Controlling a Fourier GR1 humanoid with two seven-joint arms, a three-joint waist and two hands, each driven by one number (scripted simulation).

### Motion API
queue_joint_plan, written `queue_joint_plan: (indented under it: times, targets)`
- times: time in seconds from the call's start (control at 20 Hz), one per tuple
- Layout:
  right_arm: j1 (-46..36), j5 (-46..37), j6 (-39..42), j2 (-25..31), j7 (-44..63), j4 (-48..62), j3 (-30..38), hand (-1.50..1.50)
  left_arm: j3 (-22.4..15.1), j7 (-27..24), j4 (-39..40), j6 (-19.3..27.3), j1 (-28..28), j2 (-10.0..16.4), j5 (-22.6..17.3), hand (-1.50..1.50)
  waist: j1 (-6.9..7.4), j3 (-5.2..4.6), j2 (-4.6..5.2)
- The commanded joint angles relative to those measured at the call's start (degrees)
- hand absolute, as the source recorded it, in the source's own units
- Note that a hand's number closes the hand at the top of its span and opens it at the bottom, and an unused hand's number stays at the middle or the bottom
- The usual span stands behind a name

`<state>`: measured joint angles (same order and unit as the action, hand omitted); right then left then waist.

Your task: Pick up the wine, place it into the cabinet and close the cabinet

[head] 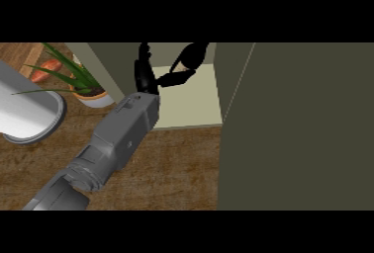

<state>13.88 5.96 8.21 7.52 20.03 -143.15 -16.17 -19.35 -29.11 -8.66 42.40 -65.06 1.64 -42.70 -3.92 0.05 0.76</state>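
Sitting inside the cabinet mouth, left robot hand (146,74) is spread open: fingers straight up, thumb bent out to the side, nothing held that I can see. Wine not visible anywhere; cannot tell if it stands deeper in above the pale shelf (194,104). Right robot hand out of view.

Risks, as judged:
- swinging the door (292,123) before the forearm is out would pinch it
- drawing back leftward could brush the potted plant (82,84), just beside the wrist, then the grey cylinder (29,108)

Open room: bare counter (175,163) between forearm and door edge — straight back looks safest.
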Motion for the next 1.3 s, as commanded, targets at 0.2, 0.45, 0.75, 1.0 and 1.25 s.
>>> queue_joint_plan:
  times: [0.2, 0.45, 0.75, 1.0, 1.25]
  targets:
    - [1.73, 3.55, -0.93, -0.17, 4.87, -8.66, -1.17, -1.5, 1.03, -1.06, 2.47, -3.28, 0.77, 5.05, 0.96, -1.5, 0.92, -0.14, 0.08]
    - [5.15, 4.58, 0.95, 0.63, 2.35, -9.28, -1.0, -1.5, 1.52, -5.37, 0.82, -6.37, 0.87, 3.84, 1.68, -1.5, 0.37, -0.07, -0.02]
    - [5.01, 5.69, 0.1, 1.03, 5.15, -12.21, -0.07, -1.5, 1.8, -7.3, -2.25, -8.72, 1.21, 1.66, 2.61, -1.5, 1.88, -0.08, -0.53]
    - [2.53, 3.15, -1.67, -0.34, 6.46, -11.27, -1.77, -1.5, 3.34, -10.88, -7.75, -11.18, 4.47, -0.31, 1.99, -1.5, 3.39, -0.1, -0.92]
    - [7.87, 4.0, -1.09, 0.0, 3.6, -12.35, -0.67, -1.5, 2.09, -9.14, -14.88, -10.36, 6.88, -1.07, 3.33, -1.5, 3.82, -0.03, -1.43]
